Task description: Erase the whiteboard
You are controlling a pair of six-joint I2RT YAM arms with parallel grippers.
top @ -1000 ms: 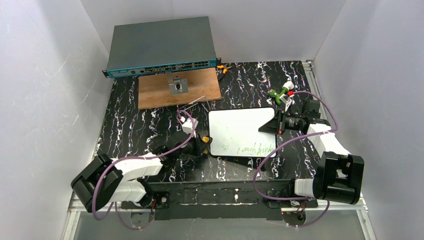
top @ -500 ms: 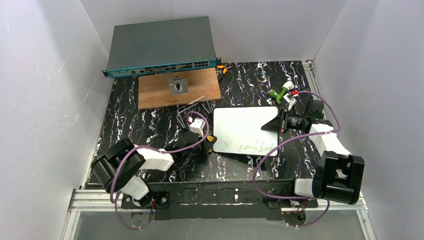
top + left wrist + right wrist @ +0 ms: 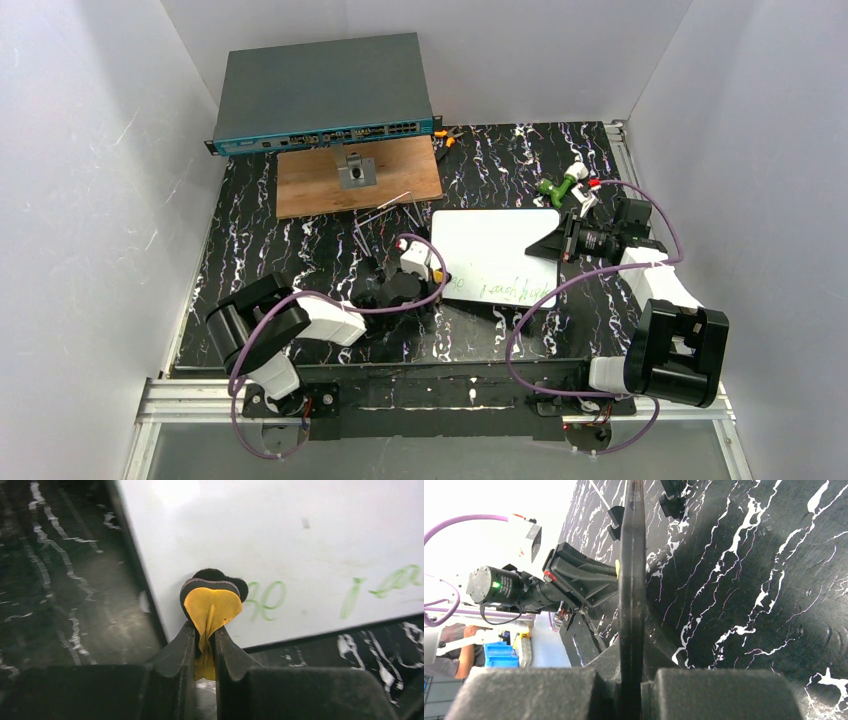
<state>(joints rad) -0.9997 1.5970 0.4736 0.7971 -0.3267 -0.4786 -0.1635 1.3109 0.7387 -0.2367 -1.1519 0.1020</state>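
The whiteboard point(image 3: 490, 250) is held up over the black marbled table, with green handwriting point(image 3: 505, 290) along its near edge. My left gripper point(image 3: 432, 288) is shut on a yellow eraser point(image 3: 211, 606) whose black pad presses on the whiteboard point(image 3: 300, 535) at its near left corner, beside the green marks point(image 3: 266, 600). My right gripper point(image 3: 553, 245) is shut on the board's right edge. In the right wrist view the whiteboard point(image 3: 632, 570) shows edge-on as a thin black strip running between the jaws of the right gripper point(image 3: 631, 680).
A network switch point(image 3: 320, 95) stands at the back left, with a brown wooden panel point(image 3: 400, 180) carrying a metal bracket point(image 3: 356, 172) in front of it. A green branched thing lies behind the right gripper. Orange-handled pliers point(image 3: 445, 136) and thin metal rods point(image 3: 385, 207) lie nearby.
My left arm has swung right and brought the eraser onto the board's near left corner. The whiteboard has shifted slightly right and back. The right gripper keeps its hold.
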